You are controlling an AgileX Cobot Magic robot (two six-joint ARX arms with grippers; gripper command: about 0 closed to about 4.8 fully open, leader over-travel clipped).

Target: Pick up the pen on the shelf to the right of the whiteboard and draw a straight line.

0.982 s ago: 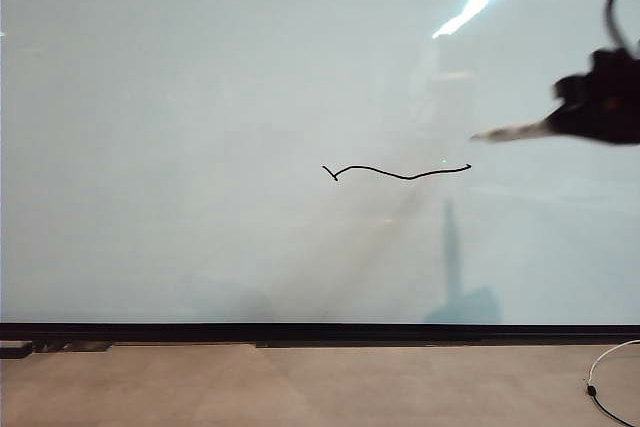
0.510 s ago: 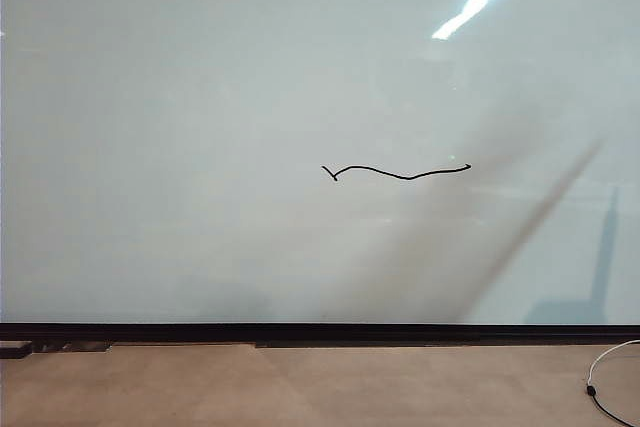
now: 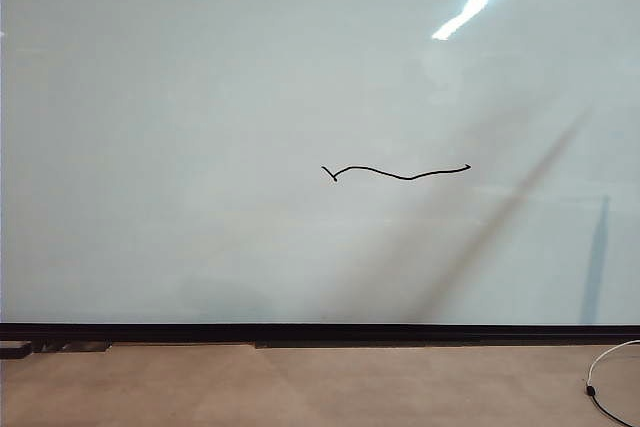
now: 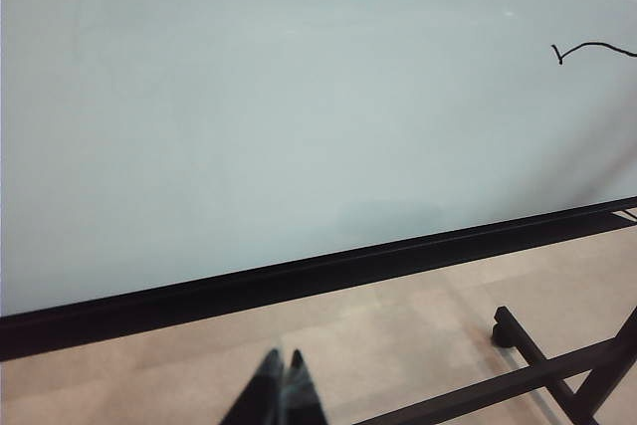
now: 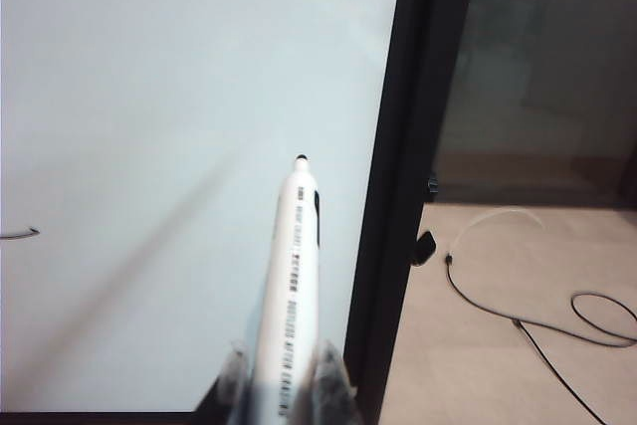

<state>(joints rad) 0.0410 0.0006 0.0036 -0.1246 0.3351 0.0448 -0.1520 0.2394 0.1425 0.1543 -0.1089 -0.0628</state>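
The whiteboard point(image 3: 200, 97) fills the exterior view, with a thin black wavy line point(image 3: 400, 172) drawn across its middle and a small hook at its left end. Neither gripper shows in that view; only a long diagonal shadow lies on the board's right part. In the right wrist view my right gripper point(image 5: 282, 385) is shut on the pen point(image 5: 291, 286), a white barrel with dark print and a black tip pointing at the whiteboard point(image 5: 149, 97) near its black side edge. In the left wrist view my left gripper point(image 4: 282, 363) is shut, empty, over the floor before the whiteboard point(image 4: 249, 97).
A black strip point(image 3: 320, 331) runs along the board's lower edge above the beige floor. A white cable point(image 3: 605, 367) lies at the floor's right; a cable point(image 5: 518, 316) also trails over the floor in the right wrist view. A black stand frame point(image 4: 537, 365) crosses the floor in the left wrist view.
The right gripper with the pen, seen at the board's upper right a second ago, has left the exterior view. Its shadow on the board has shifted. The drawn line is unchanged.
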